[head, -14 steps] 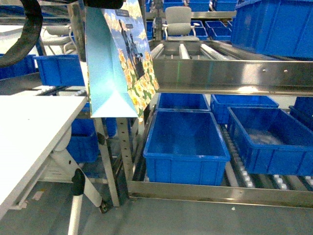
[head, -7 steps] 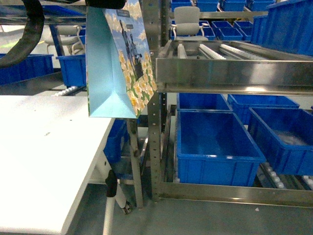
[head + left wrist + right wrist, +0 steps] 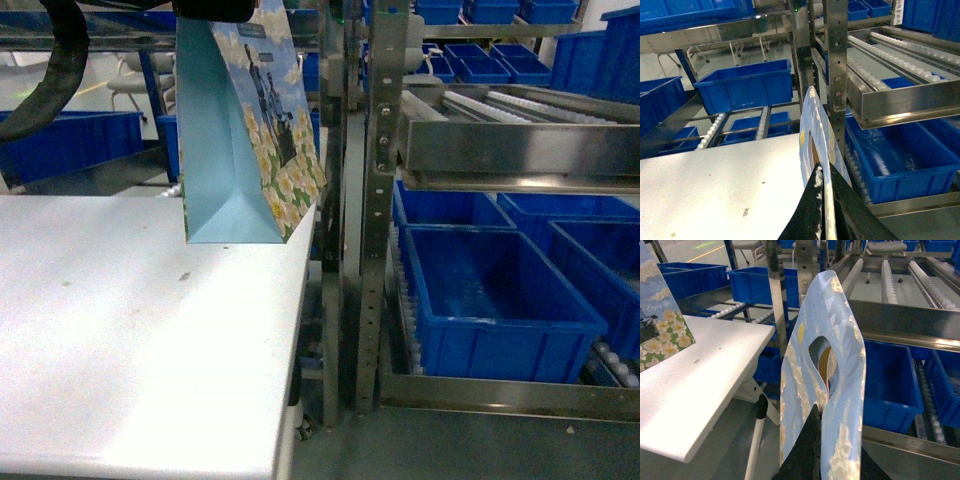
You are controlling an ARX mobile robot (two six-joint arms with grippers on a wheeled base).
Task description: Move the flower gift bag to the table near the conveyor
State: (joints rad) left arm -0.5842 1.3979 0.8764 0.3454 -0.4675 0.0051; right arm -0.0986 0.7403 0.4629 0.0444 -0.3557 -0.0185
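Observation:
The flower gift bag (image 3: 250, 130), pale blue with white-yellow flowers, hangs upright from my left gripper (image 3: 215, 8) at the top of the head view. Its bottom is above the right far part of the white table (image 3: 130, 340). From the left wrist the bag (image 3: 812, 125) shows edge-on, and the left gripper (image 3: 824, 172) is shut on its top edge. The steel conveyor (image 3: 520, 150) with white rollers stands just right of the table. My right gripper (image 3: 820, 412) is shut on a second sky-patterned bag (image 3: 845, 370), right of the table edge (image 3: 715, 405); the first bag (image 3: 662, 325) shows at far left.
A steel upright post (image 3: 378, 200) stands close beside the table's right edge. Blue bins (image 3: 490, 290) sit on the conveyor's lower level, and more blue bins (image 3: 70, 140) stand behind the table. A folding table leg (image 3: 757, 440) reaches down to the grey floor.
The view has shifted so the table now fills the lower left, and the conveyor has slid to the right. The flower bag, first over the gap and floor, now hangs over the table.

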